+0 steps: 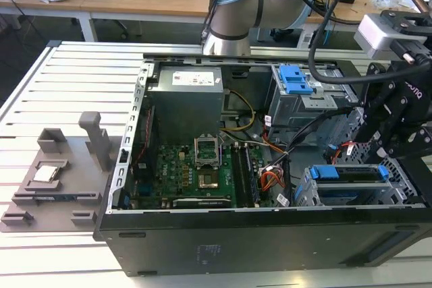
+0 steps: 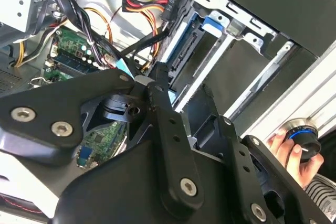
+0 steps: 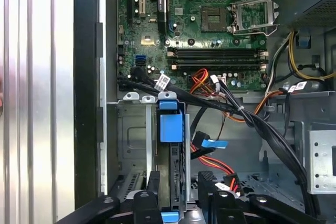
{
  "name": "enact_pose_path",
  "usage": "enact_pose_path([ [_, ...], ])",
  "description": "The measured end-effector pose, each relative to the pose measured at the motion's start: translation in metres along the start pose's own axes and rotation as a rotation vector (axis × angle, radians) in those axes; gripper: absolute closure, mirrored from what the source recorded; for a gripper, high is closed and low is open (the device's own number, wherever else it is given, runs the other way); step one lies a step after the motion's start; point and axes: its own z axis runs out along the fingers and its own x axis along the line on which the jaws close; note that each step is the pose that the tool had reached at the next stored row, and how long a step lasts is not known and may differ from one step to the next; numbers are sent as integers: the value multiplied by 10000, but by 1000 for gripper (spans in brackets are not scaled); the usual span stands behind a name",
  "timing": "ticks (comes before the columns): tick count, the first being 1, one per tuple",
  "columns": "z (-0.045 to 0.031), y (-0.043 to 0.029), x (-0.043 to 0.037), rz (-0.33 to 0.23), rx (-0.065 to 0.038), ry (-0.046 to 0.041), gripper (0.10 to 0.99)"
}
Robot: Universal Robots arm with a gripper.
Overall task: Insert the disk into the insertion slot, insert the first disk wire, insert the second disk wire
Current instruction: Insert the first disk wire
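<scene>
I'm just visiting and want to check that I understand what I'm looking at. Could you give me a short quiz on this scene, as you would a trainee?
1. True or false: the disk sits in the insertion slot.
2. The disk's plastic frame is: A red, B blue, C yellow.
3. Fill in: in the first wrist view, the gripper is nearest to the ____.
Key: 1 true; 2 B; 3 disk.
</scene>
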Motion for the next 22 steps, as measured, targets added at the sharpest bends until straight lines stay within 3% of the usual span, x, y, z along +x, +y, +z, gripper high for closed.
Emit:
enact_pose_path([
  [4, -1, -15, -98, -38, 0, 2, 667],
  [12, -3, -63, -164, -104, 0, 5, 667],
  [22, 5, -261, -192, -332, 0, 39, 667],
])
